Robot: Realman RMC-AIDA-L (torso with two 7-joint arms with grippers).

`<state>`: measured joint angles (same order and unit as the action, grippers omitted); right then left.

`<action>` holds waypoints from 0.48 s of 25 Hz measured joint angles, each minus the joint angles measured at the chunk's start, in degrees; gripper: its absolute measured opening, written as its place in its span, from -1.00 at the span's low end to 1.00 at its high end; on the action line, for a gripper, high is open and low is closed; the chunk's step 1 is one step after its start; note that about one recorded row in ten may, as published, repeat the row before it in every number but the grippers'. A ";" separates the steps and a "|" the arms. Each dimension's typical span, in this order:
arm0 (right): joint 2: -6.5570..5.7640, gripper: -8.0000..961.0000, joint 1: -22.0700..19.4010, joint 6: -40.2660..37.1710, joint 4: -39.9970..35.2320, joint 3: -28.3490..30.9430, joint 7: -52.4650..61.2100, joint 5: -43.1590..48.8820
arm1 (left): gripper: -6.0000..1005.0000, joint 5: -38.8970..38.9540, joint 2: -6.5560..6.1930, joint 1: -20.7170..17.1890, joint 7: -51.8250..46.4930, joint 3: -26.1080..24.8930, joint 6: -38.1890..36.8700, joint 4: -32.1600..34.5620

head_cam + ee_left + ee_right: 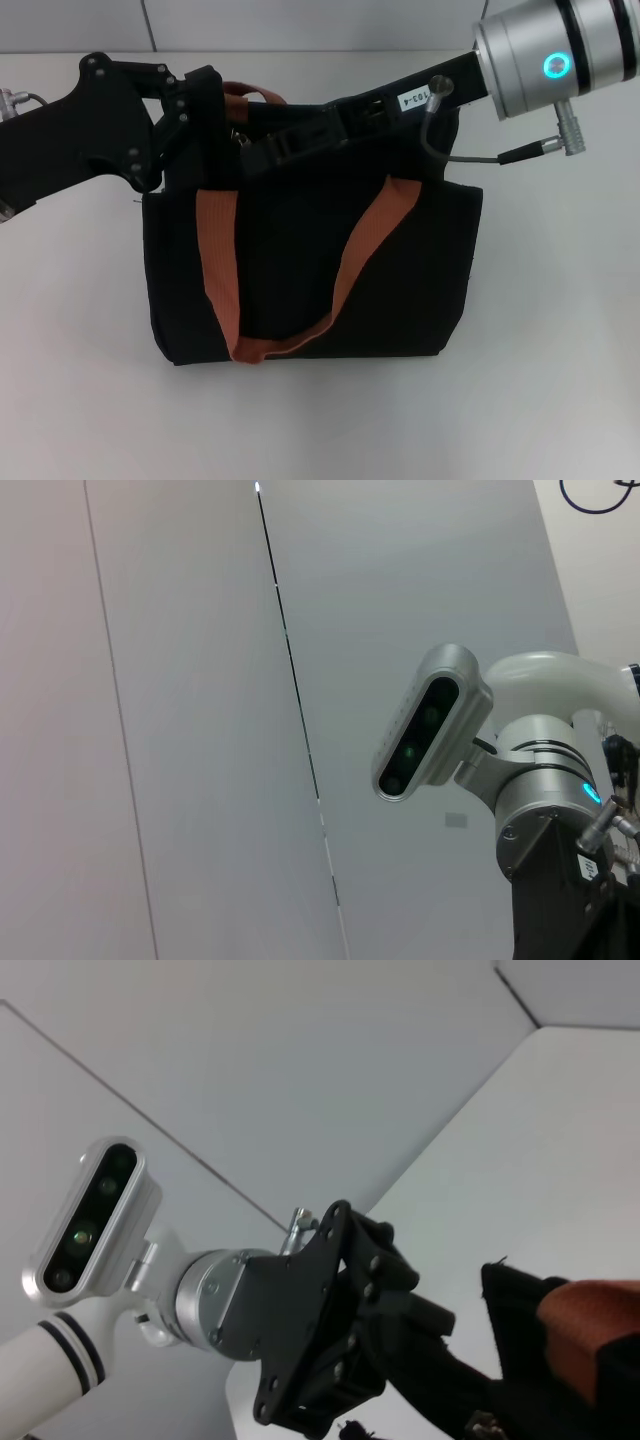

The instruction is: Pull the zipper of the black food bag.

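Note:
The black food bag [300,270] stands upright mid-table with two orange-brown strap handles [215,260]. My left gripper [212,120] reaches in from the left and is shut on the bag's upper left end. It also shows in the right wrist view as the left gripper [400,1330], beside the bag's corner [520,1310]. My right gripper [262,155] stretches in from the upper right and lies along the bag's top edge. A small silver glint [240,135], apparently the zipper pull, sits just left of its tip. Black against black hides the contact there.
White tabletop [560,350] surrounds the bag on all sides, and a pale wall [300,25] runs behind it. The right arm's silver wrist and cable [540,60] hang over the bag's right end. The left wrist view shows only wall and the right arm's camera [430,725].

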<state>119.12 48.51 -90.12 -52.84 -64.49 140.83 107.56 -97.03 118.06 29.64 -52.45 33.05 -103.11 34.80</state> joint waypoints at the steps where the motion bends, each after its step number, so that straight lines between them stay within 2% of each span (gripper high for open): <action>1: 0.00 -0.12 0.01 0.08 0.06 0.00 -0.26 0.01 | -0.94 0.02 0.00 -0.02 -0.09 0.00 -0.07 0.00; 12: 0.08 -0.13 0.92 2.38 -0.55 -1.70 -0.45 0.11 | -0.94 0.07 0.09 -0.04 -0.25 0.00 -0.30 0.00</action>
<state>119.19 49.43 -87.74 -53.39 -66.19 140.38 107.67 -96.97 118.15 29.60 -52.70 33.04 -103.41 34.80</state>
